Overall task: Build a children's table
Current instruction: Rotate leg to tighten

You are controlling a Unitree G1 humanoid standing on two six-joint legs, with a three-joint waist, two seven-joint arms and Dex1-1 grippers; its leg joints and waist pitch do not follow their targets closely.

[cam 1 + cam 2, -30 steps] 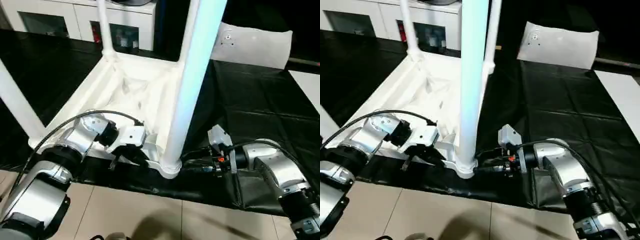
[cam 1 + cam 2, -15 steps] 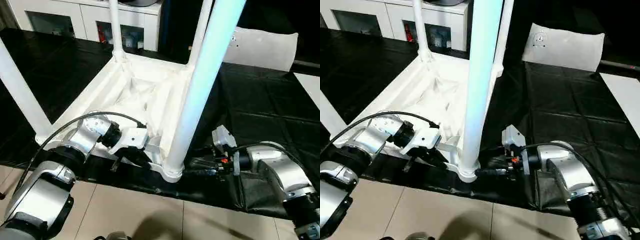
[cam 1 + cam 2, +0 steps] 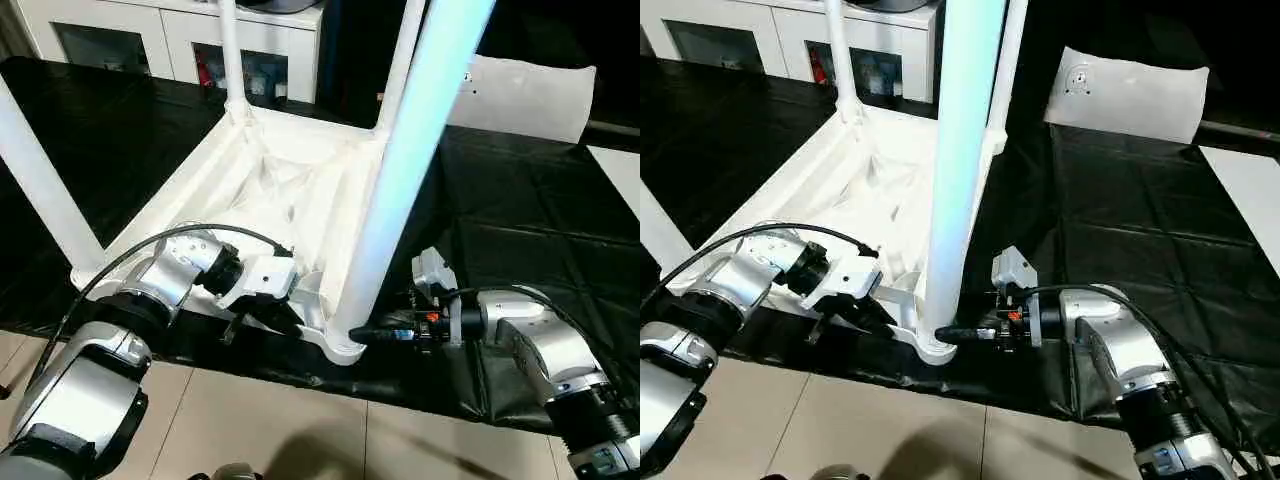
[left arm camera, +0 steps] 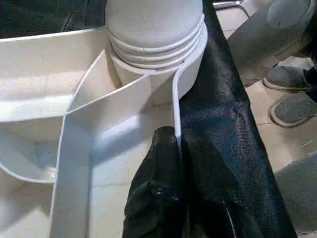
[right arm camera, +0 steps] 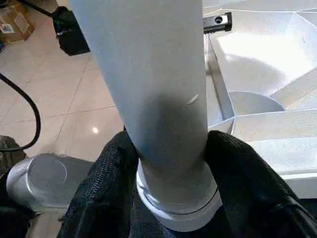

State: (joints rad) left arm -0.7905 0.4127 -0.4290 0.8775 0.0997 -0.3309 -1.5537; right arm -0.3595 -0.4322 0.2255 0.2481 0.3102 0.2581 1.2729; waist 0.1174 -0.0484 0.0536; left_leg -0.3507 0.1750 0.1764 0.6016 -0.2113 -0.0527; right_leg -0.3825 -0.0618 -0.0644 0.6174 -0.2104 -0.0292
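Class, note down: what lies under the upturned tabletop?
A black sheet lies under the tabletop and spreads out around it; beige floor tiles show beyond its near edge. What the tabletop itself covers stays hidden.

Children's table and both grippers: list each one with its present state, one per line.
tabletop: upside down on the black sheet, ribs facing up
near leg: upright in its corner socket
left gripper: shut on the tabletop's edge wall
right gripper: shut on the near leg, just above the socket

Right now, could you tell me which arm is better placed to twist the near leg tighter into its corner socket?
The right. Its claw already straddles the near leg just above the socket, while the left claw is pinched on the tabletop rim, steadying it.
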